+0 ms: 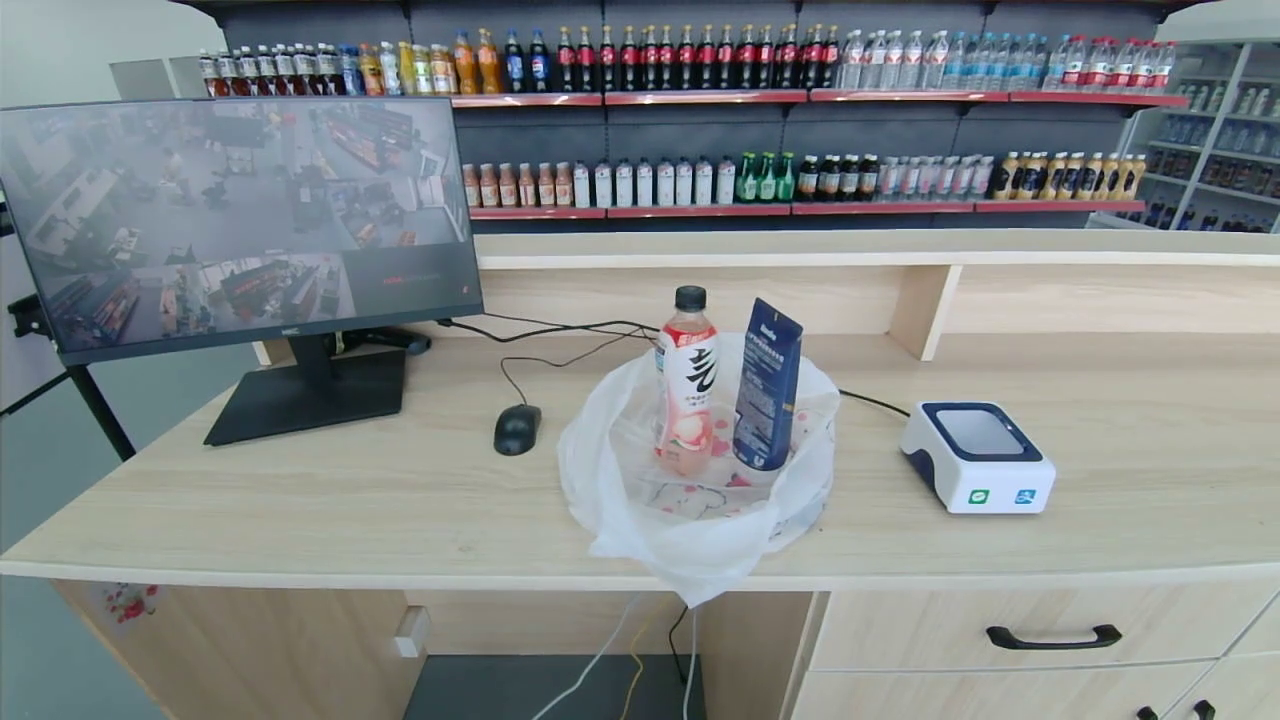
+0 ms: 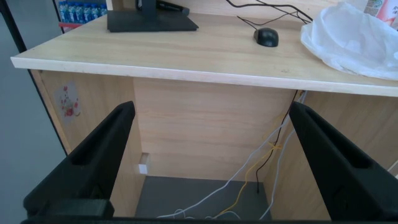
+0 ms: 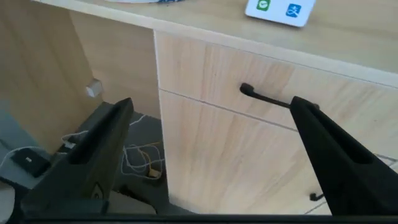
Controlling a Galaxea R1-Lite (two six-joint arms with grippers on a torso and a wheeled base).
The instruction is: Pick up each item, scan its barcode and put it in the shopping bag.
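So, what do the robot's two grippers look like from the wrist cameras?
The left gripper has two matte black fingers, broad slabs that narrow toward the tips, each with a small step along its edge. The right gripper looks the same.

The left gripper (image 2: 211, 112) hangs below the near edge of the table (image 2: 186, 62), its two black fingers (image 2: 99, 155) spread wide before the open recess under it, where loose cables (image 2: 264, 158) dangle. On the table a monitor base (image 2: 152, 22) stands far left, a black mouse (image 2: 267, 38) right of it, and the white shopping bag (image 2: 348, 40) farther right.
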